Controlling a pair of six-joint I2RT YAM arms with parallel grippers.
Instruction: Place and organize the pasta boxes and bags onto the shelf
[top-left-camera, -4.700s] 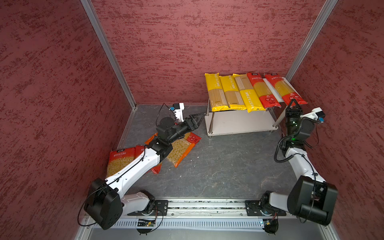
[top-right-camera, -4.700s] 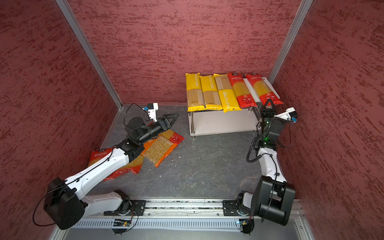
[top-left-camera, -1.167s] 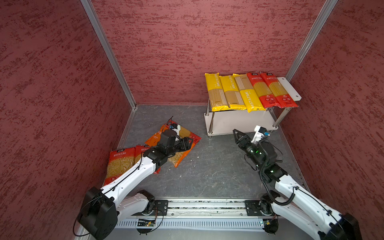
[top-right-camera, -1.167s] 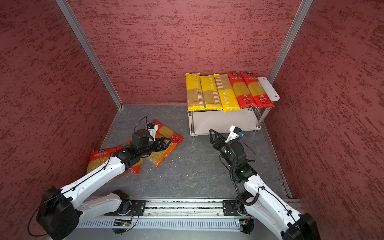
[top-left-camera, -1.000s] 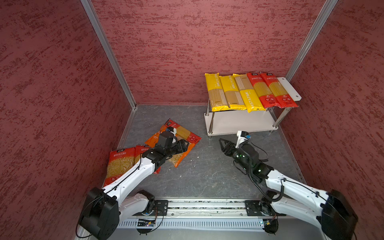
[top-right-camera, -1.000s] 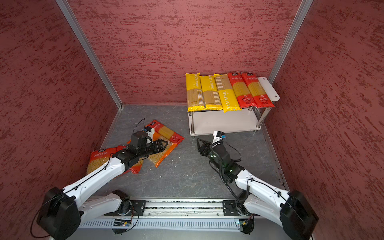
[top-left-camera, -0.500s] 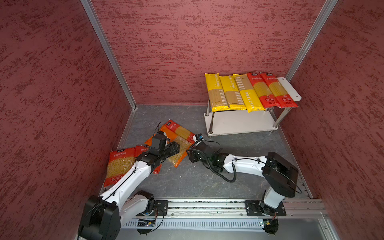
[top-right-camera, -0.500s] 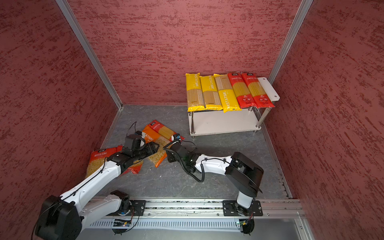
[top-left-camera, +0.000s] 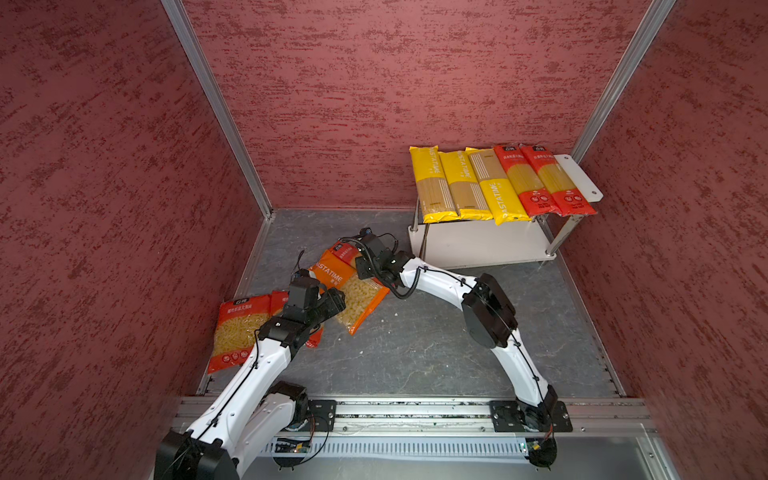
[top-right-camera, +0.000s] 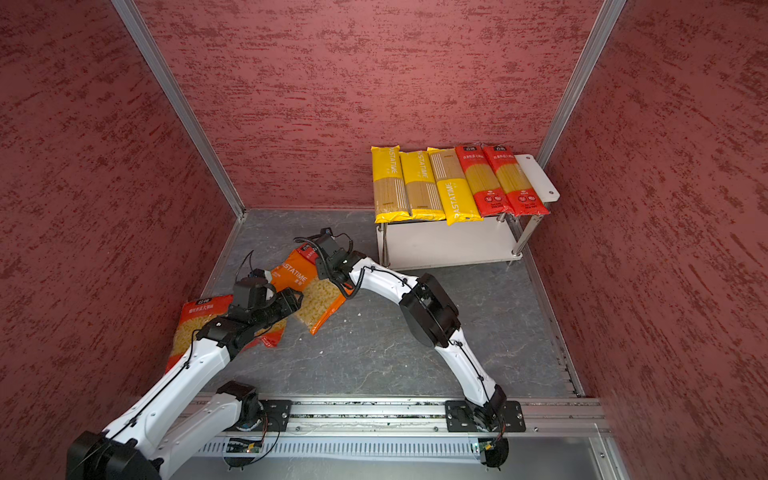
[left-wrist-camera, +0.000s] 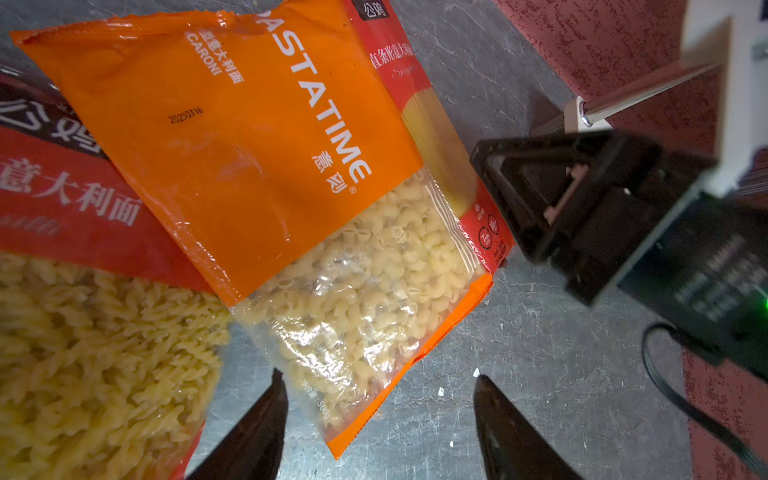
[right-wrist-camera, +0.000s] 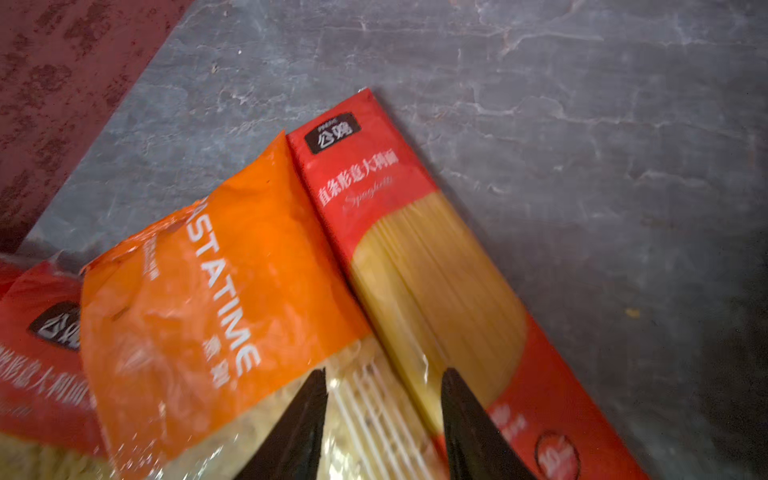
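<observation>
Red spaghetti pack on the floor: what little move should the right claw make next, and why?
Probably lower and close on the red spaghetti pack. The right gripper hangs open just above it, at the seam where the orange macaroni pack overlaps it. The shelf has a bare strip beside two matching red packs, so this one likely goes there.

On the top board of the white two-tier shelf (top-left-camera: 587, 185), upper right in both top views: three long yellow PASTATIME spaghetti packs (top-left-camera: 463, 187) and two long red spaghetti packs (top-left-camera: 521, 183), flat, side by side, near ends overhanging. Left of centre: orange PASTATIME macaroni pack (top-left-camera: 357, 297), flat and aslant, partly covering a third red spaghetti pack (right-wrist-camera: 436, 266). Lower left: wide red fusilli pack (top-left-camera: 239, 328), flat, a second wide red pack (top-left-camera: 278, 299) touching it, mostly hidden.
</observation>
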